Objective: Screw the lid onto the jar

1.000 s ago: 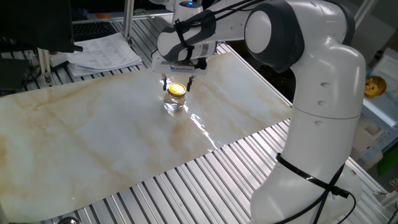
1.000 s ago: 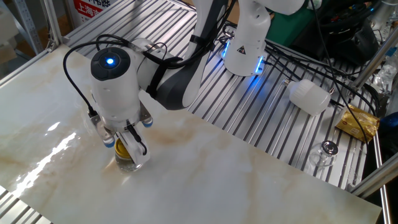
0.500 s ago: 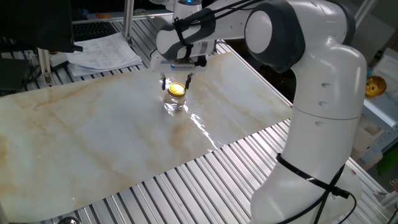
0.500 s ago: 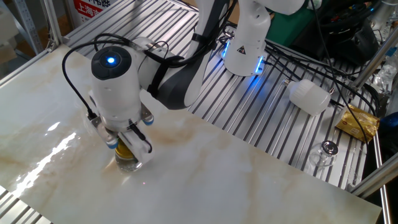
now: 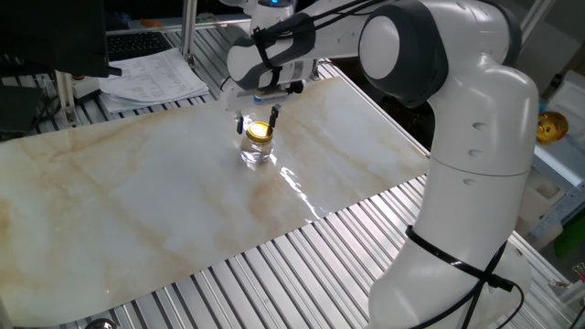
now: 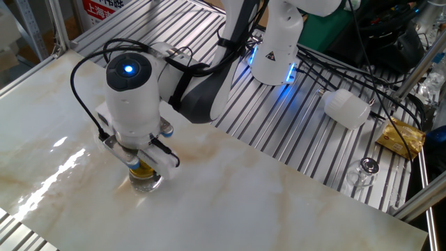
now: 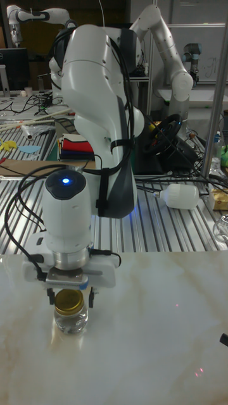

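- The gripper (image 7: 69,295) points straight down at the lower left of the tall fixed view, its two short fingers (image 7: 50,294) standing either side of the lid (image 7: 69,300).
- The fingers sit either side of the lid's rim, a full spread wider than the cap; they only flank it.
- In one fixed view the gripper (image 5: 259,120) is at upper centre, dark fingertips on each side of the gold-yellow lid (image 5: 260,131).
- In the other fixed view the gripper (image 6: 143,164) is at lower left; the white hand hides most of the lid (image 6: 143,169), and only a yellow strip shows beneath it.
- The lid lies flat on the mouth of the jar (image 7: 70,320), level, not tilted.
- The jar (image 5: 257,152) stands upright on the marble-patterned board (image 5: 137,201), directly below the hand; its clear glass (image 6: 144,183) glints.
- A blue light glows on the wrist housing (image 6: 129,87) above the hand.
- To the right in the other fixed view, well apart from the jar, a white light bulb (image 6: 347,108) lies on its side on the slatted metal table (image 6: 306,132).
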`<state>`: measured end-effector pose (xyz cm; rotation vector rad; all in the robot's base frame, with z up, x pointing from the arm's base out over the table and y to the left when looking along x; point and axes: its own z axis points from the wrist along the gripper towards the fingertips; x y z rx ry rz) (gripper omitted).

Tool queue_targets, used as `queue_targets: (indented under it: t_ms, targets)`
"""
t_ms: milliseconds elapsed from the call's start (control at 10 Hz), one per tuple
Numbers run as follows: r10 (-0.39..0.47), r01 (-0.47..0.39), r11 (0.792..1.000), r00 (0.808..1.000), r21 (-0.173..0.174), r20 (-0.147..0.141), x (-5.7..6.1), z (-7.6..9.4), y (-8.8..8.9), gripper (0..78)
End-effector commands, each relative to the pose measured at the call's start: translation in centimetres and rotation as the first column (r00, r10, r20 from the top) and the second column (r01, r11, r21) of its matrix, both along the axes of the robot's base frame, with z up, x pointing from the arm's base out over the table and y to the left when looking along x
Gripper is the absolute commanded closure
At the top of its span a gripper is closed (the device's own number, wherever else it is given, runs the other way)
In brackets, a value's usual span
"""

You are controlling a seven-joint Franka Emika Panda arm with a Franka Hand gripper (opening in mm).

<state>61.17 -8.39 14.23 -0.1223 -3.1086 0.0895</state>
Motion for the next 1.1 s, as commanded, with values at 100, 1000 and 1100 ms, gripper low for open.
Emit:
queue_targets:
  t_ms: [100,1000,1100]
  targets:
    - [0.312,-0.313,0.95,0.95,-0.007,-0.022,0.7,-0.4,0.6,0.1]
    - [0.31,-0.31,0.951,0.949,0.013,-0.051,2.7,0.8,-1.0,0.1]
    - [0.31,-0.31,0.951,0.949,0.016,-0.052,2.8,0.3,-0.8,0.1]
